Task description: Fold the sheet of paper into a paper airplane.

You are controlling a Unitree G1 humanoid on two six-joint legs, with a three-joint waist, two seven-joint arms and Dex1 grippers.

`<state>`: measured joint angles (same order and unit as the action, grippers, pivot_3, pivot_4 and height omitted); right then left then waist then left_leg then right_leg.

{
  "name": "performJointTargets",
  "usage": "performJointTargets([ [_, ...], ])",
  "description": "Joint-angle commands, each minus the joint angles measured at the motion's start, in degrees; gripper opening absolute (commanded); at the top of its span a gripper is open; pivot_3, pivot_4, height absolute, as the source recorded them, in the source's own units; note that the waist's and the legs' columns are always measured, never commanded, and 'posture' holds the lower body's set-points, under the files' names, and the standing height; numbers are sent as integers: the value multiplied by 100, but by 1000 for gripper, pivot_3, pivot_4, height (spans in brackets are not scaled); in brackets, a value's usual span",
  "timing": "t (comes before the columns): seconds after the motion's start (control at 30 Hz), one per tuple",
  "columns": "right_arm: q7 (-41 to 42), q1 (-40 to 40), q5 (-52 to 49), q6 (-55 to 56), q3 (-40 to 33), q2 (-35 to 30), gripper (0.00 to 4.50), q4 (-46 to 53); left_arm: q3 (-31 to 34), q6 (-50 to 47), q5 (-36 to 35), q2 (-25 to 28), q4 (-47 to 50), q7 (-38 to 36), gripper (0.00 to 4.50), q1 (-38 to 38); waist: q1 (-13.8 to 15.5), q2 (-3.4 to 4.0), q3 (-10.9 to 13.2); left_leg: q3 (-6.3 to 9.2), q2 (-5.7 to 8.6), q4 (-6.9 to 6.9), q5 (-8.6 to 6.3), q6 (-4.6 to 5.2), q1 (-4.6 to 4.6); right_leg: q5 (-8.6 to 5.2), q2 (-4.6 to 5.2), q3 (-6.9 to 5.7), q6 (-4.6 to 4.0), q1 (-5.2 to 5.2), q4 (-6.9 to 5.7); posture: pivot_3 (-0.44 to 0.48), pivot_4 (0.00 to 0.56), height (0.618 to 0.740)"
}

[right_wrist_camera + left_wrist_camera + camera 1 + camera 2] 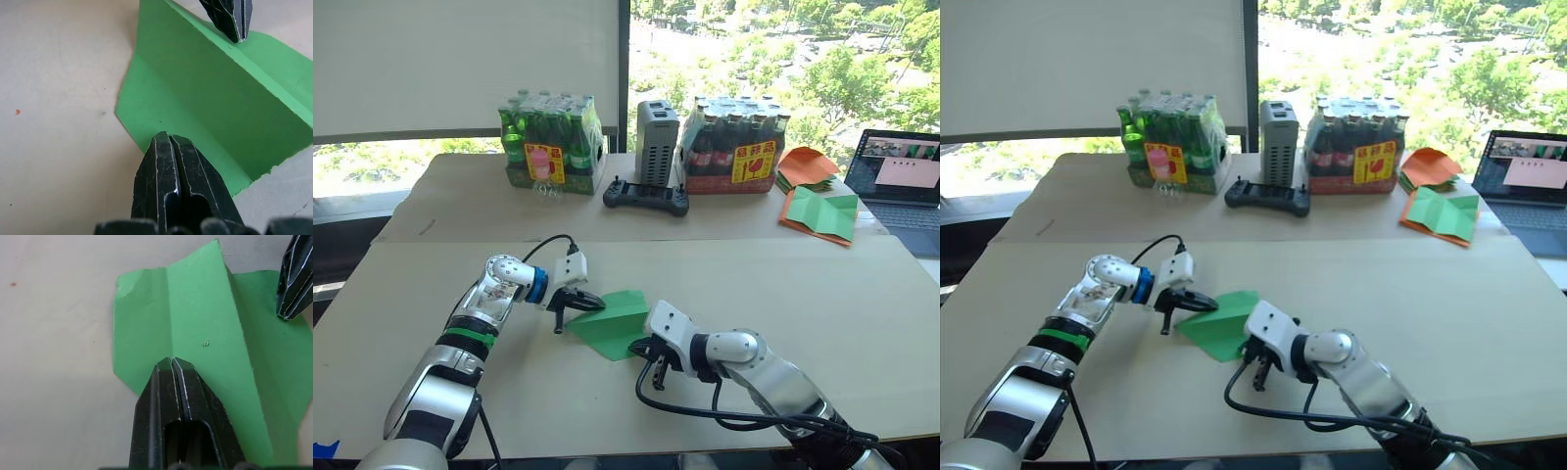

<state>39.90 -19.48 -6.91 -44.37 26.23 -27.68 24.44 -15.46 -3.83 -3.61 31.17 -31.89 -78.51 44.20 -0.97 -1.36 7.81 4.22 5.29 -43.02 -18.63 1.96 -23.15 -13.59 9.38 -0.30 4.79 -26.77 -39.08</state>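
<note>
The sheet of paper (612, 323), bright green, lies on the near table between my two grippers. It is folded, with a raised ridge and angled flaps, roughly a pointed dart shape. My left gripper (592, 302) is shut, and its tip rests on the paper's left part (195, 313). My right gripper (656, 372) is also shut and stands at the paper's near right edge (195, 93). Neither gripper has paper between its fingers.
Along the far table stand a pack of green bottles (551, 142), a grey box (657, 142), a black controller (646, 197) and a pack of dark bottles (734, 145). At far right are orange papers (806, 164), a green sheet with orange edges (822, 213) and a laptop (901, 181).
</note>
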Motion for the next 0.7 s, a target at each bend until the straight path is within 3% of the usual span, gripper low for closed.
performJointTargets([
  [0.03,-11,72,-11,-131,64,-4,0,94,35,-142,-145,134,688,-191,32,-244,-5,0,0,0,0,0,0,0,0,0,0,0,0,-1,0,0,150,678],
  [0.27,-28,49,-17,-131,53,9,0,79,27,-473,-200,286,1394,-163,32,-766,-1,0,0,0,0,0,0,0,1,0,1,1,0,-2,-1,0,150,678],
  [0.7,-8,22,-10,-114,58,3,0,32,2,-1032,-339,180,2330,59,32,-983,5,0,0,0,0,-1,0,0,1,0,1,1,0,-1,-1,0,150,678],
])
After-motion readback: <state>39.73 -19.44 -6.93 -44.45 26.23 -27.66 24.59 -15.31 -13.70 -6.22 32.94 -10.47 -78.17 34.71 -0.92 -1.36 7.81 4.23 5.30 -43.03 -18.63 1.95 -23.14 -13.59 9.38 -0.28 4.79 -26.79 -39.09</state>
